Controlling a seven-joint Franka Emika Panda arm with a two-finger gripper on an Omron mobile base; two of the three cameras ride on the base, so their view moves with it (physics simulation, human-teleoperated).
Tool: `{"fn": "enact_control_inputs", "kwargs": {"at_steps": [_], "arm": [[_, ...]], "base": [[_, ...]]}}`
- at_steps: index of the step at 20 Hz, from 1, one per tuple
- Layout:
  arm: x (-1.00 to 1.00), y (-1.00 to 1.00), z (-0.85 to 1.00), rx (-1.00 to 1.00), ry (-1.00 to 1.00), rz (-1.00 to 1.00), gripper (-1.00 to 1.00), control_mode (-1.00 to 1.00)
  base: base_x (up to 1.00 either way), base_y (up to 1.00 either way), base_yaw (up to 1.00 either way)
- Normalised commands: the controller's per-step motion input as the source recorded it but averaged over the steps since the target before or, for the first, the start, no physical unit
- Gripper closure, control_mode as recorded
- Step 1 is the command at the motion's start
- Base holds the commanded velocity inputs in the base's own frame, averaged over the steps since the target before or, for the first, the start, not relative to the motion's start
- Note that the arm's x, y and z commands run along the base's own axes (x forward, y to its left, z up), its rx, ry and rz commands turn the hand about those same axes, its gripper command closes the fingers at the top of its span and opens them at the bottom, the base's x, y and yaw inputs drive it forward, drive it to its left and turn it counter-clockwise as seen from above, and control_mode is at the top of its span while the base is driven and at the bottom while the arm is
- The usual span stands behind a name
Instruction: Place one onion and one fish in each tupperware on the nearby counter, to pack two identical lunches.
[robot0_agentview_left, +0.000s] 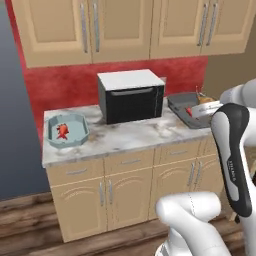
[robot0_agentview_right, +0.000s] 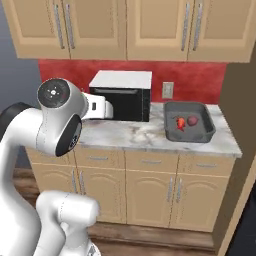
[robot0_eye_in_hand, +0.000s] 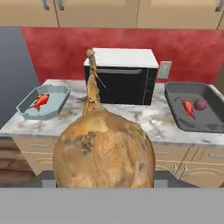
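Note:
A yellow-brown onion (robot0_eye_in_hand: 105, 153) with a long dry tip sits right in front of the hand view, and my gripper (robot0_agentview_left: 202, 106) is shut on it; its fingers are hidden behind the bulb. I hold it in the air, back from the counter. The pale blue octagonal tupperware (robot0_eye_in_hand: 26, 109) at the counter's left end holds one red-orange fish (robot0_eye_in_hand: 39, 100). At the right end, the dark grey tupperware (robot0_agentview_right: 210, 135) holds another fish (robot0_agentview_right: 180, 122) and a purplish-red onion (robot0_agentview_right: 192, 121) side by side.
A black microwave (robot0_eye_in_hand: 122, 74) with a white top stands at the back of the counter between the two trays. Bare marble counter (robot0_agentview_right: 135, 132) lies in front of it. Wall cabinets hang above, and a wall stands just right of the dark tray.

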Motion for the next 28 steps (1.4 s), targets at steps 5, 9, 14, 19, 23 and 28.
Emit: {"fn": "enact_control_inputs", "kwargs": {"at_steps": [5, 9, 14, 19, 23, 28], "arm": [[0.0, 0.0, 0.0, 0.0, 0.0, 0.0, 1.0, 1.0], [0.0, 0.0, 0.0, 0.0, 0.0, 0.0, 1.0, 1.0], [0.0, 0.0, 0.0, 0.0, 0.0, 0.0, 1.0, 1.0], [0.0, 0.0, 0.0, 0.0, 0.0, 0.0, 1.0, 1.0], [0.0, 0.0, 0.0, 0.0, 0.0, 0.0, 1.0, 1.0], [0.02, 0.15, -0.81, -0.09, 0.0, 0.0, 1.0, -1.0]], "base": [[0.77, 1.0, 0.0], [0.49, 1.0, 0.0], [0.27, 0.64, -0.05], [0.39, 0.31, -0.09], [0.36, 0.13, -0.05], [0.0, 0.0, 0.0]]}}
